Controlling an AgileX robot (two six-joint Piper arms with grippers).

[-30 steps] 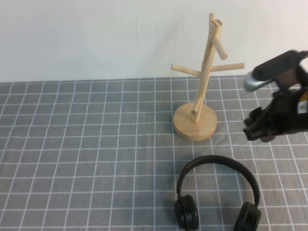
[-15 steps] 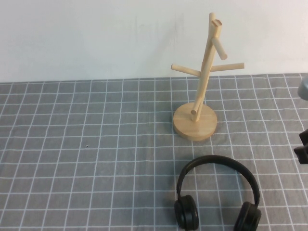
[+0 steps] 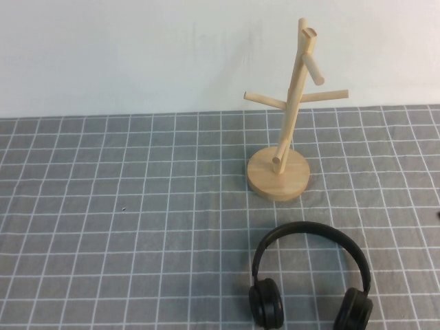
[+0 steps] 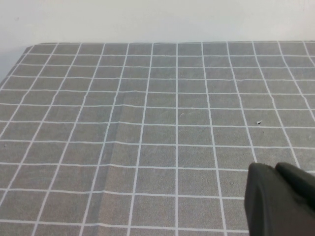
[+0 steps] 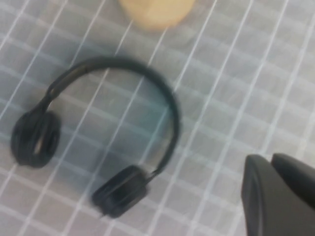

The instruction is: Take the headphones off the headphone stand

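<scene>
The black headphones (image 3: 311,227) lie flat on the grey checked cloth, in front of the wooden headphone stand (image 3: 278,175), apart from it. The stand's pegs (image 3: 330,95) are bare. In the right wrist view the headphones (image 5: 170,105) lie below the camera, with the stand's round base (image 5: 157,12) at the frame edge. My right gripper (image 5: 269,161) hovers off to the side of them, shut and holding nothing; the high view does not show it. My left gripper (image 4: 273,169) shows only in its own wrist view, shut and empty, over bare cloth.
The grey cloth with white grid lines (image 3: 137,227) covers the table up to a white wall (image 3: 137,55) behind the stand. A fold runs through the cloth (image 4: 115,128) under the left arm.
My right arm has pulled back to the right and left the high view, and its gripper has shut empty. The headphones and the stand have not moved.
</scene>
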